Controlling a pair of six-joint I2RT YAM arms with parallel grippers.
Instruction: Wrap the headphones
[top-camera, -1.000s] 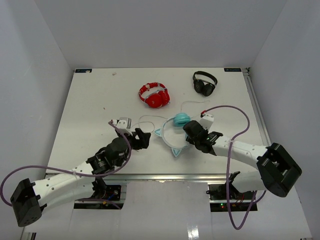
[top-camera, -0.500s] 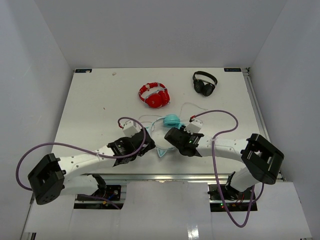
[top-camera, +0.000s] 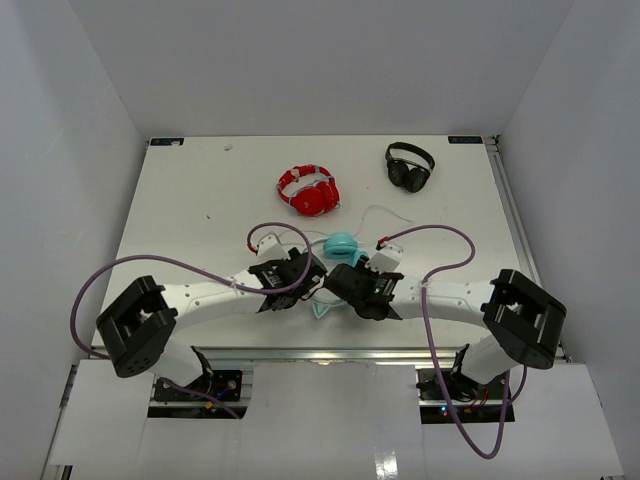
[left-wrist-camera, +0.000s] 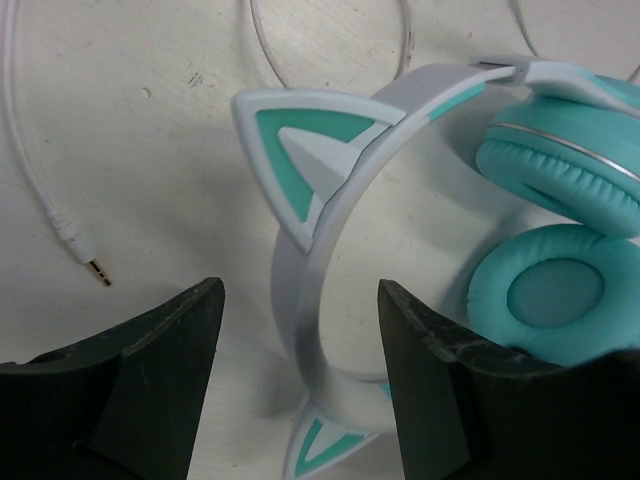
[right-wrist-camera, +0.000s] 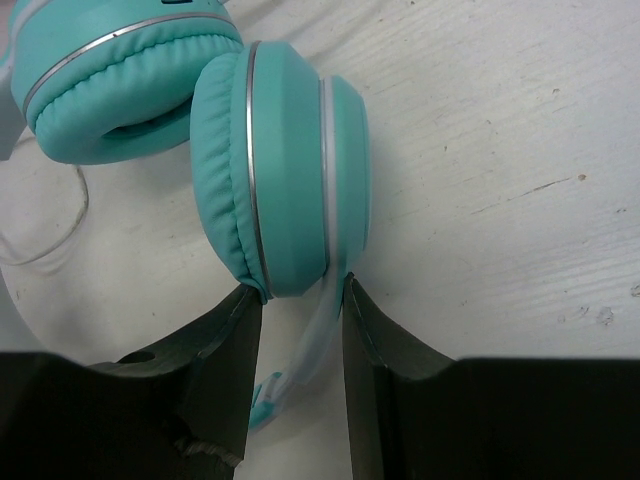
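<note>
The teal headphones (top-camera: 341, 244) lie near the table's front middle, between my two grippers. In the right wrist view their two round ear cups (right-wrist-camera: 285, 170) sit side by side. My right gripper (right-wrist-camera: 298, 290) is shut on the lower rim of the nearer cup, with the pale headband stem between the fingers. In the left wrist view the whitish headband (left-wrist-camera: 305, 300) with its cat-ear point (left-wrist-camera: 300, 160) runs between the jaws of my left gripper (left-wrist-camera: 300, 290). That gripper is open, with a gap on each side. The thin white cable (left-wrist-camera: 30, 170) lies loose, its plug (left-wrist-camera: 98, 270) on the table.
Red headphones (top-camera: 310, 190) and black headphones (top-camera: 410, 167) rest further back on the white table (top-camera: 200, 200). Purple arm cables (top-camera: 440, 235) loop above both forearms. White walls close the table in on three sides.
My right gripper dragged the teal headphones left and nearer. My left arm swung right, bringing its jaws astride the headband, and they have narrowed a little.
</note>
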